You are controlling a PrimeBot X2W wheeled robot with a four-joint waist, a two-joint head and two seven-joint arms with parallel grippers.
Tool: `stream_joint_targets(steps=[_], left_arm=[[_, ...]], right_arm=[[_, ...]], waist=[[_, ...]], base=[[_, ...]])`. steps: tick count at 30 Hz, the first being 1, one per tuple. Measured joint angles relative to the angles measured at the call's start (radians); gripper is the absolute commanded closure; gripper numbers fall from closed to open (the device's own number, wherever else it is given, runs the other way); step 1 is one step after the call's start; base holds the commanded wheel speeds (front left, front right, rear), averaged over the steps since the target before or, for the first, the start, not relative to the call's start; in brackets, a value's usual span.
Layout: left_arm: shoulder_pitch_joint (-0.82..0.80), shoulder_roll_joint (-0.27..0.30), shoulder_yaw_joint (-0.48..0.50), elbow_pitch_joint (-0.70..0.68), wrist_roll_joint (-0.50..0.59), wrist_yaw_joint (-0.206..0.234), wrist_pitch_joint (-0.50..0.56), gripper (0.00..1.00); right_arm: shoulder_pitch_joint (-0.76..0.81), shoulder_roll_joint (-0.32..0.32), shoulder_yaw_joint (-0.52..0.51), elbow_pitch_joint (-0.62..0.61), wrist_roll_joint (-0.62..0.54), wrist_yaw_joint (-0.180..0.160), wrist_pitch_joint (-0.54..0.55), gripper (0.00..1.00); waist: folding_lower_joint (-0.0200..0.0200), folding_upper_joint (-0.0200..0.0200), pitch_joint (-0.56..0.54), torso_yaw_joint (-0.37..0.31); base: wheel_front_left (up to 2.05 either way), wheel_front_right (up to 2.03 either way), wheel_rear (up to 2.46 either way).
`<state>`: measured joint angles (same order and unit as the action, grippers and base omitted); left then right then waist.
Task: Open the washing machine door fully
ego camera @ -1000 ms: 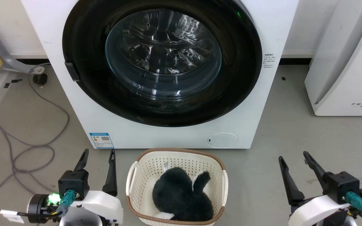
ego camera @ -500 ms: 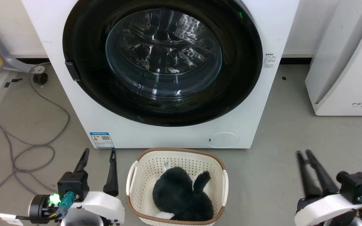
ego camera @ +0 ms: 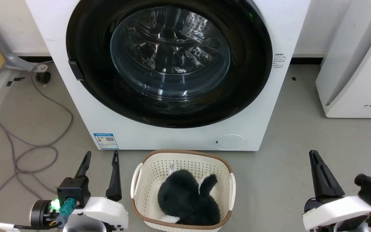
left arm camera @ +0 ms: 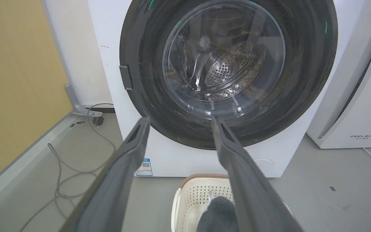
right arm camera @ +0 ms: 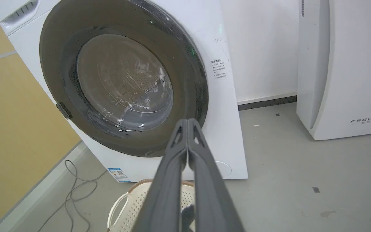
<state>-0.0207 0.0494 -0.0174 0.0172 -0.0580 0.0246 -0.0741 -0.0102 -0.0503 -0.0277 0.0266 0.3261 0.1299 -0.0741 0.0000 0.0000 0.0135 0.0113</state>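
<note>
The door [ego camera: 169, 61] sits shut, flush in the washer [ego camera: 262, 122]'s white front. It has a small dark tab [ego camera: 75, 70] on its left rim, a glossy black ring and a clear glass bowl showing the steel drum. Below it, the left gripper [ego camera: 101, 155] points upward, fingers spread and empty. Past the basket [ego camera: 147, 174], the right gripper [ego camera: 314, 156] has its fingers pressed together on nothing. Both are well short of the door.
</note>
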Motion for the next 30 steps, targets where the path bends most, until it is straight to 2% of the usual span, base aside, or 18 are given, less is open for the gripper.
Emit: stream_joint_targets(steps=[8,18,30], left_arm=[[-0.004,0.0,-0.004,0.002,-0.013,0.006,-0.016,0.0],[-0.023,0.0,-0.007,0.002,-0.034,0.009,-0.039,0.0],[-0.069,0.0,-0.015,-0.009,-0.047,0.01,-0.063,0.0]], right_arm=[[-0.037,0.0,-0.001,0.03,0.255,0.0,-0.005,1.0],[-0.098,-0.003,-0.079,0.113,0.52,0.0,0.093,1.0],[-0.263,-0.034,-0.174,0.244,0.79,0.0,0.207,1.0]], waist=[[0.0002,0.0,0.013,0.007],[0.0001,0.0,0.041,0.013],[0.0002,0.0,0.105,0.032]], base=[[0.0,0.0,0.0],[0.0,0.0,0.0],[0.0,0.0,0.0]])
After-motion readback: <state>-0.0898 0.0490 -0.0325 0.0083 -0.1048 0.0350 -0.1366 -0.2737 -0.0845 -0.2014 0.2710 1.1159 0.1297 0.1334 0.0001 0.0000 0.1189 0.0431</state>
